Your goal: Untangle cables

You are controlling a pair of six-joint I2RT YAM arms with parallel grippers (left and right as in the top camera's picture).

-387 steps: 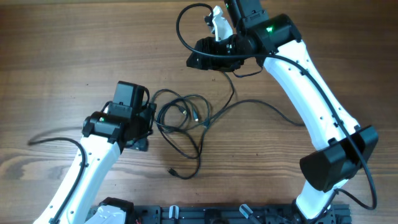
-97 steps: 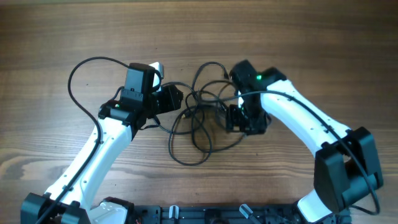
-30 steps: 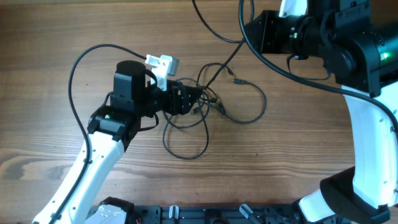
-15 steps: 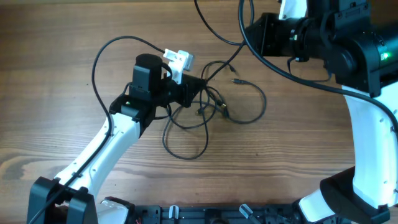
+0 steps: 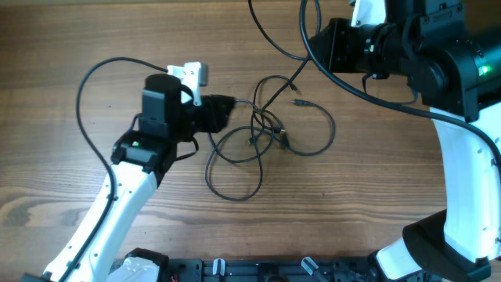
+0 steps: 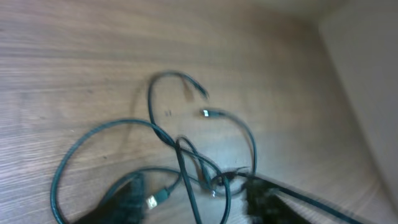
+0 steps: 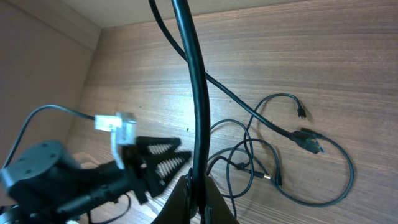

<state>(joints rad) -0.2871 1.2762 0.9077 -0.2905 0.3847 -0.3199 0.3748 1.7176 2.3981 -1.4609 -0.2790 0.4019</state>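
Thin black cables with small plug connectors (image 5: 266, 125) lie in a loose tangle on the brown wooden surface (image 5: 391, 196), near its middle.

From overhead, the left gripper (image 5: 225, 110) points at the tangle's left edge, but its jaws are hard to read there. The left wrist view is blurred, yet it shows the two fingers (image 6: 127, 199) well apart, with loops of the cables (image 6: 177, 144) lying on the wood between and beyond them and nothing clamped. The right wrist view looks down from high up and confirms it: the left gripper (image 7: 180, 151) stands spread open beside the tangle (image 7: 238, 165).

The same view shows what the overhead hides: the right gripper (image 7: 194, 186) is closed tight on the held cable (image 7: 198, 112), a black cord rising straight out of frame. Overhead, a thin cord (image 5: 293, 72) climbs from the tangle toward the top edge.
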